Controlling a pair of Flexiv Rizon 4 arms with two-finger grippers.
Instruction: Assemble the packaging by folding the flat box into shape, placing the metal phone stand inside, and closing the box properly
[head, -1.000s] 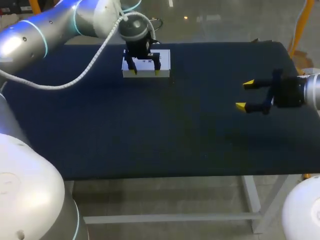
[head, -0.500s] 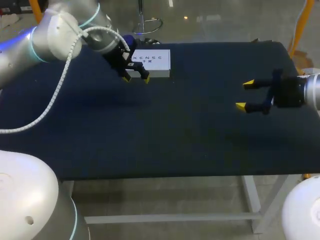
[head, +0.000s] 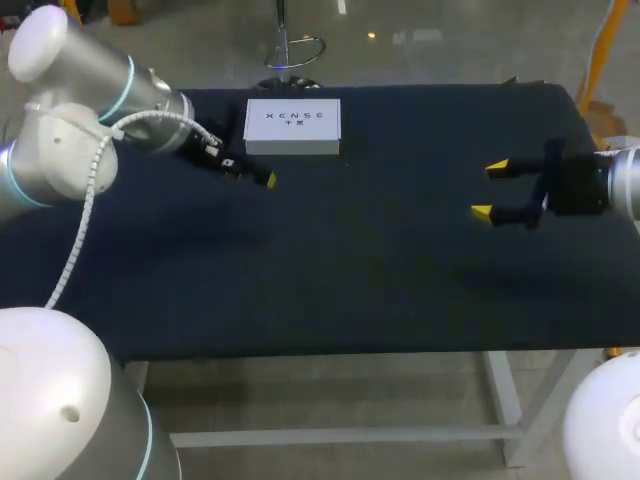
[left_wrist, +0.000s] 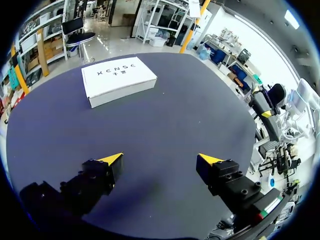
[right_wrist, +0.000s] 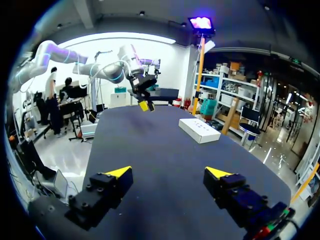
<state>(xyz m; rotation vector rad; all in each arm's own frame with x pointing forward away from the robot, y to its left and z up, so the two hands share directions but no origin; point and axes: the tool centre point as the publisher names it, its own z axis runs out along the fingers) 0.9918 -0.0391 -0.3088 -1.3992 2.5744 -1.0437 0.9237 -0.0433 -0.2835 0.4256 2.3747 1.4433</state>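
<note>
Printed in dark ink on the lid of the white box (head: 292, 127): a single line of widely spaced capital letters, centred across the lid, with a much smaller mark just beneath its middle. Sharpest from the left wrist, where the same line and small mark run along the length of the white box (left_wrist: 119, 80), dark on plain white. Lettering is thin and evenly spaced, with no frame or coloured badge around it. From the right wrist, only a few tiny dark specks on the lid of the white box (right_wrist: 199, 130), too small to make out as letters.
</note>
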